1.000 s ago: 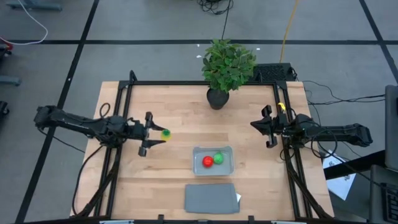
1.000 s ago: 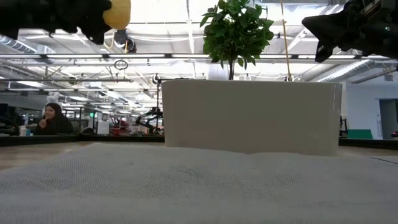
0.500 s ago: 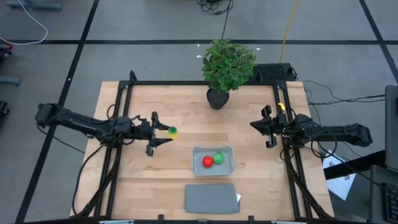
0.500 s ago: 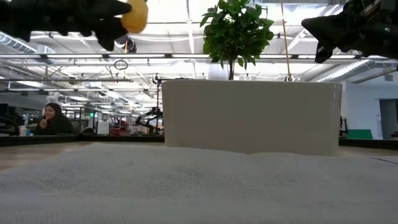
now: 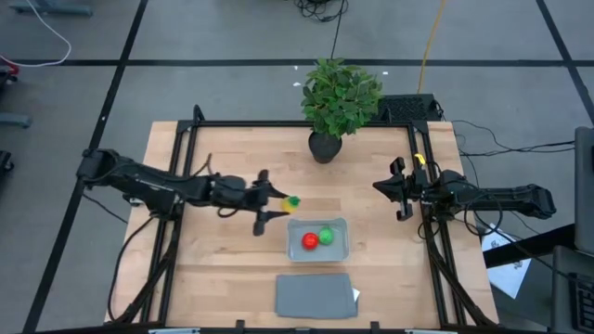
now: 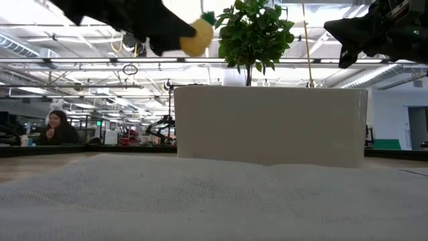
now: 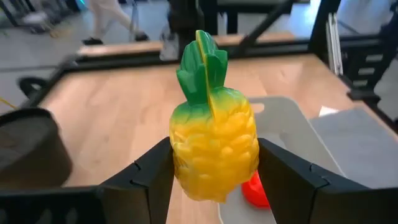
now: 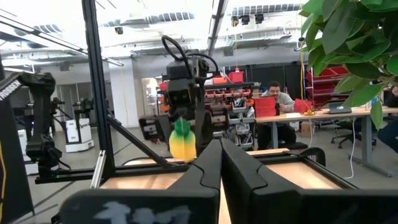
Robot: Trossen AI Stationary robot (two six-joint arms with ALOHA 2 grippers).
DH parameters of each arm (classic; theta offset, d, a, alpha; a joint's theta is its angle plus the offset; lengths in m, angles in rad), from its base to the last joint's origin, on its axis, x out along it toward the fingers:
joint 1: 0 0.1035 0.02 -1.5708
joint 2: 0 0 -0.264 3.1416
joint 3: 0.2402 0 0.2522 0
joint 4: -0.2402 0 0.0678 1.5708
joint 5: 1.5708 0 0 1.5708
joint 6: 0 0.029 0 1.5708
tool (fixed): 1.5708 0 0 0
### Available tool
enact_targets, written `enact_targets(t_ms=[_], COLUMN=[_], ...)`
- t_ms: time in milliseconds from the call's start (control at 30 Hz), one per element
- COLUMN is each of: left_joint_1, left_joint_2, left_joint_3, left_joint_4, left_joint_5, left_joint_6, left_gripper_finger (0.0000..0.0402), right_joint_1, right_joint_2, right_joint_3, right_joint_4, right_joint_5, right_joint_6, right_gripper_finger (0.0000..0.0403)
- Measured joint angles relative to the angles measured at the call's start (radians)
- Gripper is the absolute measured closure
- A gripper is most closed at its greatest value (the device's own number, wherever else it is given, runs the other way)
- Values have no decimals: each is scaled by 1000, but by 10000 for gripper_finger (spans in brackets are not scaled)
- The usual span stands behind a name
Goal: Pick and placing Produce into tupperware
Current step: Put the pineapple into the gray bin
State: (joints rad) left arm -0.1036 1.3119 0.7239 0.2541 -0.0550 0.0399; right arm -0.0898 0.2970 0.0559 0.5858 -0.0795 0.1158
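My left gripper (image 5: pixel 275 209) is pinching the yellow pineapple piece (image 7: pixel 213 149) between its two fingers (image 7: pixel 144 177), gripped across the fat yellow body with the green tip upright. I hold it in the air, clear of the worktop (image 5: pixel 362 181), just beside the tupperware (image 5: pixel 318 239) at its corner on my left arm's side, the one nearer the potted plant (image 5: pixel 340 96).

To finish this step well, I judge I should carry the piece on until it hangs squarely over the bare part of the tupperware, then come down low before I let go. A drop from this height could bounce it out or knock the other pieces. The rim is shallow, so my fingers must clear it as they come down and spread.

The tupperware already holds the red piece (image 5: pixel 309 241) and the green piece (image 5: pixel 326 236), side by side and touching or nearly so. A grey cloth lies flat beside the tupperware, on the side away from the plant.

My right gripper (image 5: pixel 388 188) waits well apart from the tupperware, at the worktop's right edge, fingers pressed together.
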Motion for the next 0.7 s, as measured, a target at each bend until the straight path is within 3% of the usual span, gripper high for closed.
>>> enact_targets(t_ms=[500, 700], left_joint_1=[45, 44], left_joint_2=[356, 447], left_joint_3=[253, 451], left_joint_4=[-59, -355], left_joint_5=[186, 205], left_joint_6=[35, 44], left_gripper_finger=[197, 197], right_joint_1=[0, 0], right_joint_2=[18, 29], right_joint_3=[0, 0], right_joint_4=[-1, 0], right_joint_5=[0, 0], right_joint_6=[0, 0], right_gripper_finger=[403, 403])
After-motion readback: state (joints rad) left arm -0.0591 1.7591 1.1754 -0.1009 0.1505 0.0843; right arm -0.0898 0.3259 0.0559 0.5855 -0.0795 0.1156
